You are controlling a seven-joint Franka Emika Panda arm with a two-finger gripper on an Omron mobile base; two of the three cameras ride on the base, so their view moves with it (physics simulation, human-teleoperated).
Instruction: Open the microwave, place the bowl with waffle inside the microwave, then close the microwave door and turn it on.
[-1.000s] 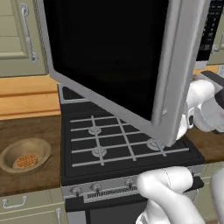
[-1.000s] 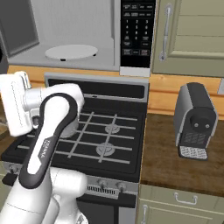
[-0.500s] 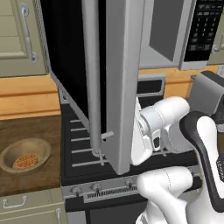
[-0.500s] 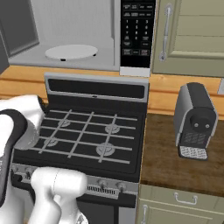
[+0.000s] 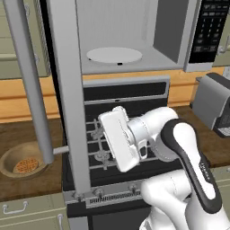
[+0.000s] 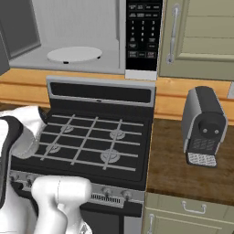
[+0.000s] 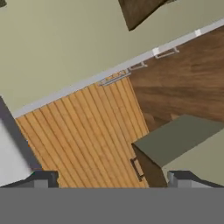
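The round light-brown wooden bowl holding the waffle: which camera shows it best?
The left base view: the round light-brown wooden bowl sits on the dark counter at lower left, the orange-brown gridded waffle inside it, partly behind the door's silver bar handle. The right base and hand views offer nothing of it.

Silver-grey microwave [image 5: 134, 40] open above the black gas stove [image 5: 126, 148].
Its silver-framed door [image 5: 67, 90] stands swung out edge-on, long vertical silver bar handle [image 5: 29, 81] at left. White round turntable [image 5: 114, 55] exposed inside. The shallow light-brown wooden bowl [image 5: 13, 157] holds the small orange-brown grid-patterned waffle [image 5: 27, 165] on the dark wooden counter [image 5: 31, 188], left of the stove.
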